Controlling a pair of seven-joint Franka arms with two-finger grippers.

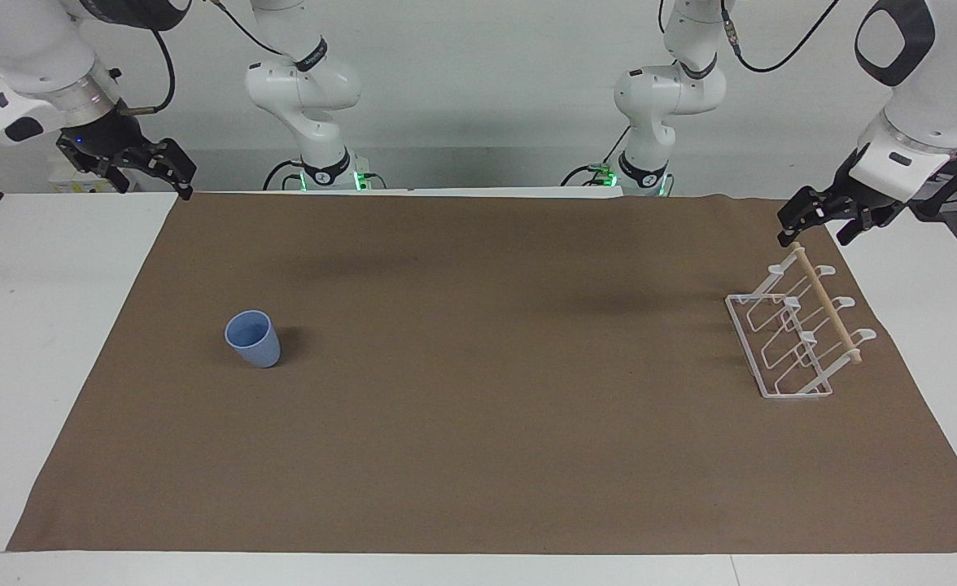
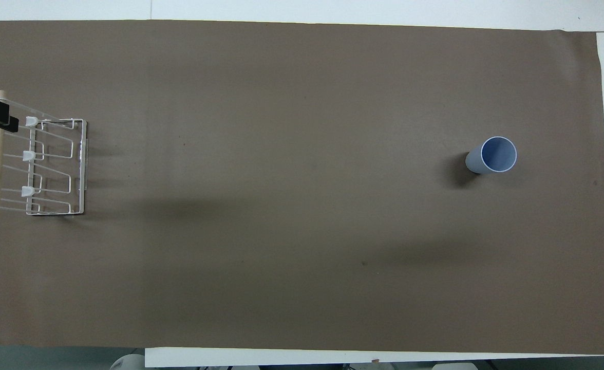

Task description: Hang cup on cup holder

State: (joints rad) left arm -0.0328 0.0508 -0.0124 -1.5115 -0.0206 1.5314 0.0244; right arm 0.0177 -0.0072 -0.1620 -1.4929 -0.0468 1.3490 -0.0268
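Cup waiting upright, nothing yet gripped.

The cup (image 1: 252,338) stood mouth-up on the brown mat toward the right arm's end of the counter, well apart from the cup holder (image 1: 796,334) at the left arm's end. The right gripper (image 1: 171,175) hung wide and empty over the mat's corner; the left gripper (image 1: 819,218), also wide, hovered over the holder's wooden rod (image 1: 827,305). A good pick would probably pinch the rim, leaving the mouth free for a prong.
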